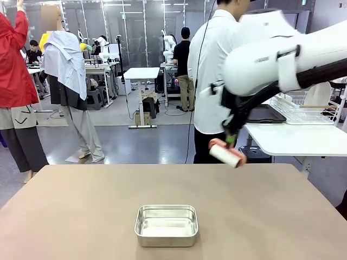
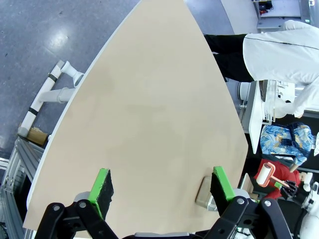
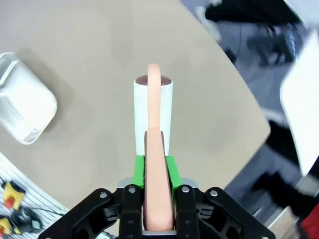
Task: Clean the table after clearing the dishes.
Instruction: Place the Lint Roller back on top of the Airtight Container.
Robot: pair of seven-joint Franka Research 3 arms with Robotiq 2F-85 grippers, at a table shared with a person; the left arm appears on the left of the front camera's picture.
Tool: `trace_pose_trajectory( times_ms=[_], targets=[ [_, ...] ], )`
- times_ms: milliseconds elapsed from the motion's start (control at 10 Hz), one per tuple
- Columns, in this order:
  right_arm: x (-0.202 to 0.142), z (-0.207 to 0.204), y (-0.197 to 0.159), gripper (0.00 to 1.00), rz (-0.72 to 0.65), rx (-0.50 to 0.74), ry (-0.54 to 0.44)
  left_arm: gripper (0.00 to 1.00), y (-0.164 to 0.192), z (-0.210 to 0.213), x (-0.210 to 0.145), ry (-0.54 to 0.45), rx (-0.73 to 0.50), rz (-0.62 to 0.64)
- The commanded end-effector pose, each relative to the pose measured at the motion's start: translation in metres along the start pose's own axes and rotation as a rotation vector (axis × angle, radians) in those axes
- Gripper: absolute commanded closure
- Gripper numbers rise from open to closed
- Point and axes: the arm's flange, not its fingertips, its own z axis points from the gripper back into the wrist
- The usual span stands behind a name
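Observation:
The taupe-brown table (image 1: 81, 216) stretches across the front view. My right gripper (image 1: 232, 138) hangs above its far right part, shut on the salmon-pink handle of a lint roller (image 1: 227, 154). In the right wrist view the green pads (image 3: 170, 172) clamp that handle, and the white roll (image 3: 153, 107) points out over the table (image 3: 99, 50). My left gripper (image 2: 162, 186) is open above the table (image 2: 149, 99) with nothing between its fingers. The dishes are out of view.
A small rectangular steel pan (image 1: 166, 225) sits near the table's front middle. A person in a white shirt (image 1: 209, 70) stands at the far edge. A white side table (image 1: 295, 138) with a wire rack stands at the right.

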Motion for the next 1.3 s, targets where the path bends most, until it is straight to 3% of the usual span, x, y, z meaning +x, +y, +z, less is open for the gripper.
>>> trace_pose_trajectory(
  times_ms=[0, 300, 500, 600, 700, 1200],
  targets=[
    [0.002, -0.016, 0.064, 0.79, 0.328, -0.014, 0.003, 0.00, 0.000, 0.002, 0.001, -0.001, 0.006, -0.002],
    [-0.004, 0.001, 0.153, 0.79, 0.627, 0.018, -0.103, 0.00, 0.000, 0.002, 0.001, -0.001, 0.006, -0.002],
    [-0.006, 0.008, 0.187, 0.79, 0.759, 0.149, -0.070, 0.00, 0.000, 0.002, 0.001, -0.001, 0.006, -0.002],
    [-0.006, 0.012, 0.193, 0.79, 0.773, 0.238, -0.051, 0.00, 0.000, 0.002, 0.001, -0.001, 0.006, -0.002],
    [0.006, 0.007, 0.193, 0.79, 0.702, 0.066, -0.070, 0.00, 0.000, 0.002, 0.001, -0.001, 0.006, -0.002],
    [0.004, 0.007, 0.188, 0.79, 0.731, 0.095, -0.066, 0.00, 0.000, 0.002, 0.001, -0.001, 0.006, -0.002]
  ],
)
